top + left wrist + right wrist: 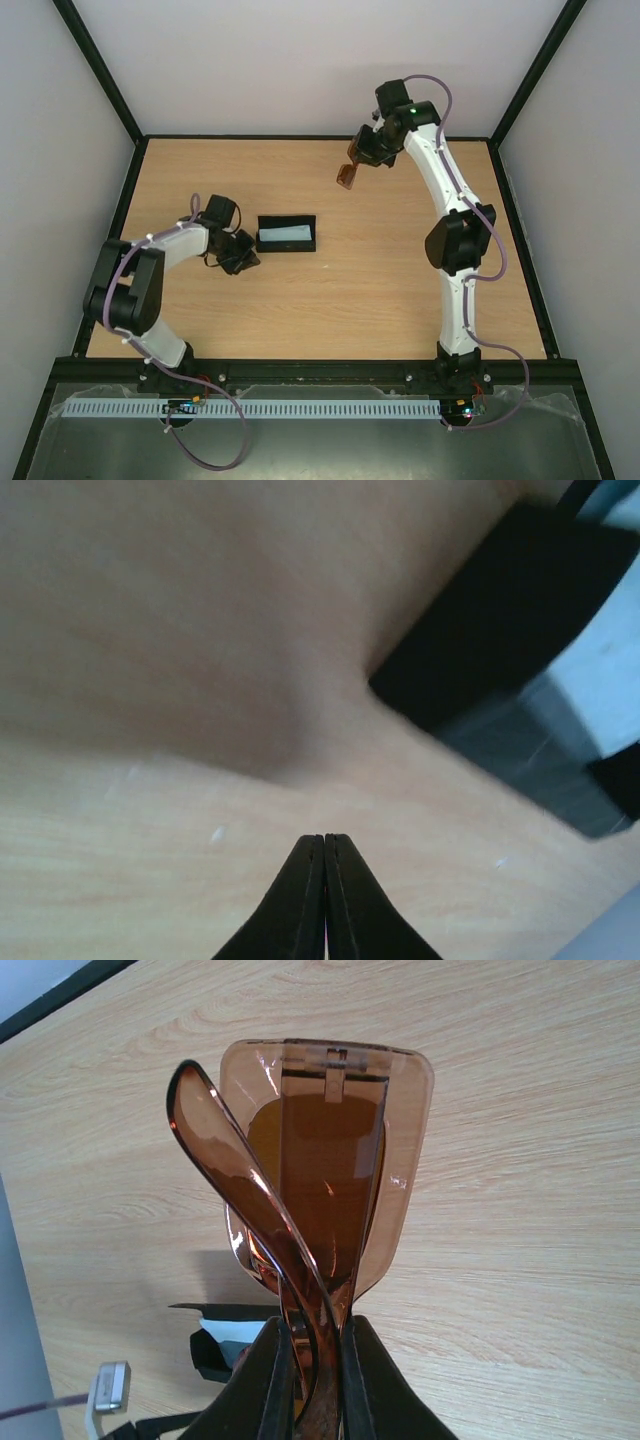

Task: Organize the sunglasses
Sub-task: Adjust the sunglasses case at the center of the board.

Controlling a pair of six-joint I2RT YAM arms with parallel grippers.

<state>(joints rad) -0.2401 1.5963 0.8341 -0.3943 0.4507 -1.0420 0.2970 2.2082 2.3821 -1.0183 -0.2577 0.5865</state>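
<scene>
Sunglasses (320, 1160) folded, aloft over far right of table (380, 310), pinched in right gripper (316, 1360). Left gripper (325, 875) closed on nothing, low, just left of case (287, 235).

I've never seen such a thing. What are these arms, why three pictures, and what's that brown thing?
These are two robot arms bolted at the near edge of the table. One picture looks down from above; the other two come from a camera on each wrist. The right end effector, a two-finger pincer, is shut on amber sunglasses, held above the wood. The left end effector is shut and empty, low beside an open black case with something light blue inside.
</scene>
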